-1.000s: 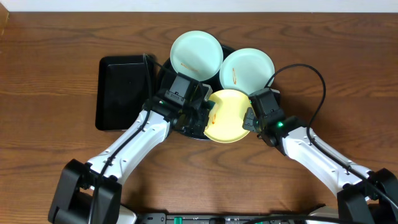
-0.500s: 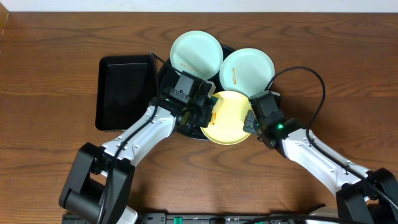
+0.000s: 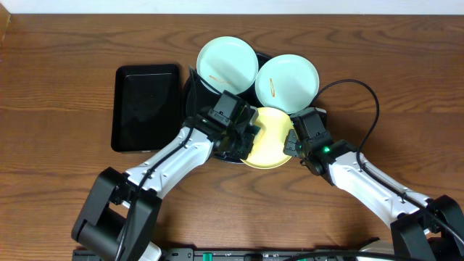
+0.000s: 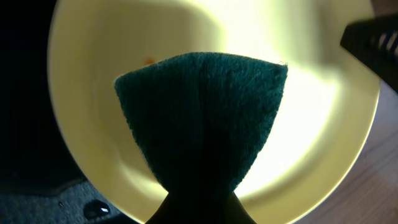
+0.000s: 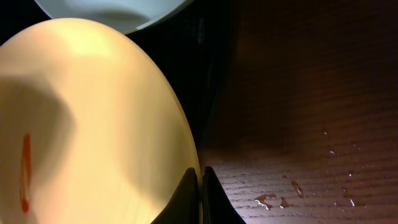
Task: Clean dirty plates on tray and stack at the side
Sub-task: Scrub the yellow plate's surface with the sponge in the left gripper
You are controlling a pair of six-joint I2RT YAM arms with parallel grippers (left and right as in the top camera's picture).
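The left gripper (image 3: 245, 134), clamped on a scouring pad (image 4: 202, 124), could push the yellow plate (image 3: 270, 138) from the right gripper (image 5: 200, 175) pinching its rim

The left arm (image 3: 181, 152) and right arm (image 3: 366, 177) angle inward, left fingers (image 3: 245, 136) and right fingers (image 5: 186, 196) clamped.

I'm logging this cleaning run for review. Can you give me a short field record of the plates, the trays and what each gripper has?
yellow plate: at the near edge of the round tray, with an orange smear on it
mint plates: two, on the round tray's far side, each with an orange smear
left gripper: shut on a dark green scouring pad, over the yellow plate
right gripper: shut on the yellow plate's rim
rectangular tray: left of the round tray
plates stacked aside: none yet
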